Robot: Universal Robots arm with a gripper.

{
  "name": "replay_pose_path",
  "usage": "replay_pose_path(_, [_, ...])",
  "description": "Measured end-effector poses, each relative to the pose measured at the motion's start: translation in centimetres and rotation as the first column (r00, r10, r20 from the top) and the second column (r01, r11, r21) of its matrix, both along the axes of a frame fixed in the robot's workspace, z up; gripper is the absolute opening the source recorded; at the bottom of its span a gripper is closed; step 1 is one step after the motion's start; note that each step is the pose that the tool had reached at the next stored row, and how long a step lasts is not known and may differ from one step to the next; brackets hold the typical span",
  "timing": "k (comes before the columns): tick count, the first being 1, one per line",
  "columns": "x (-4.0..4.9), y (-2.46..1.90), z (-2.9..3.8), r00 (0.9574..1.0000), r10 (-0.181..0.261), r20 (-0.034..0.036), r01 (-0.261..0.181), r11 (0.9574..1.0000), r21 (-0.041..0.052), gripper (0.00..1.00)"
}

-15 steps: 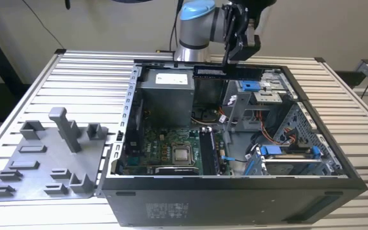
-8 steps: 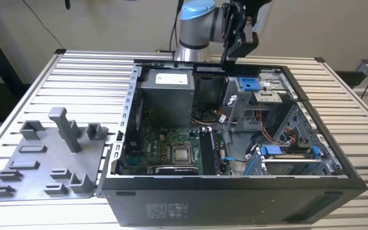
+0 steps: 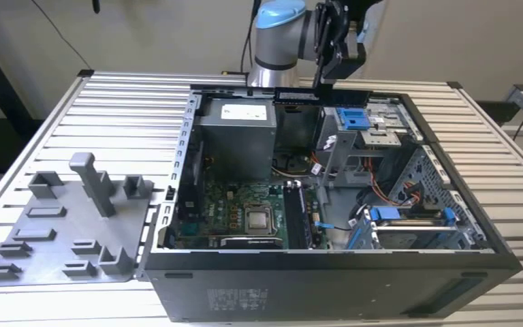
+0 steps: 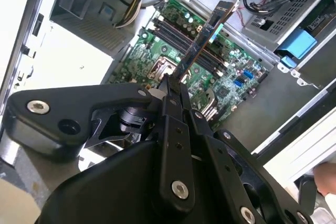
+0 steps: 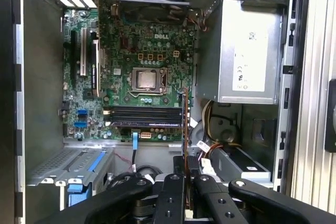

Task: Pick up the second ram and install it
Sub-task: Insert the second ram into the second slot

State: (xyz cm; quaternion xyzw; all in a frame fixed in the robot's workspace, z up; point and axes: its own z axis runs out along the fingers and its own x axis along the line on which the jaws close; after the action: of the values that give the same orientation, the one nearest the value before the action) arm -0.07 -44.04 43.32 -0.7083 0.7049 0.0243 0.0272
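The big black computer case (image 3: 334,272) is sitting open on the slatted metal table (image 3: 107,102), filling the middle and right of the exterior view. Inside it the green board (image 3: 234,211) is lying flat on the floor of the case, with a square silver chip holder (image 3: 259,219) in its middle; a grey power box (image 3: 239,129) is standing at the far end; metal drive cages with blue clips (image 3: 357,119) are sitting on the exterior view's right, with loose cables (image 3: 398,194) running among them. A grey tray (image 3: 62,218) is lying on the table at the lower left of the exterior view, just beside the case, and grey blocks and one tall post (image 3: 93,184) are sticking up from it.

The gripper (image 3: 325,85) is hanging at the upper middle of the exterior view, over the far rim of the case; its fingers are pinched tight on the second ram (image 3: 321,97) - nothing else is touching the stick. The stick is lying level in the air, above the case and well apart from the board. In both wrist views the stick (image 4: 202,38) (image 5: 185,119) is reaching out from the closed fingers (image 4: 170,85) (image 5: 185,169), with the board's long black slots (image 5: 142,116) far below it.
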Motion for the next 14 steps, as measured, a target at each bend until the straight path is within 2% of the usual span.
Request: replay_pose_path(14, [0.00,0.06,0.00,1.0000,-0.004,-0.0001,0.004,1.0000,0.0000,0.13])
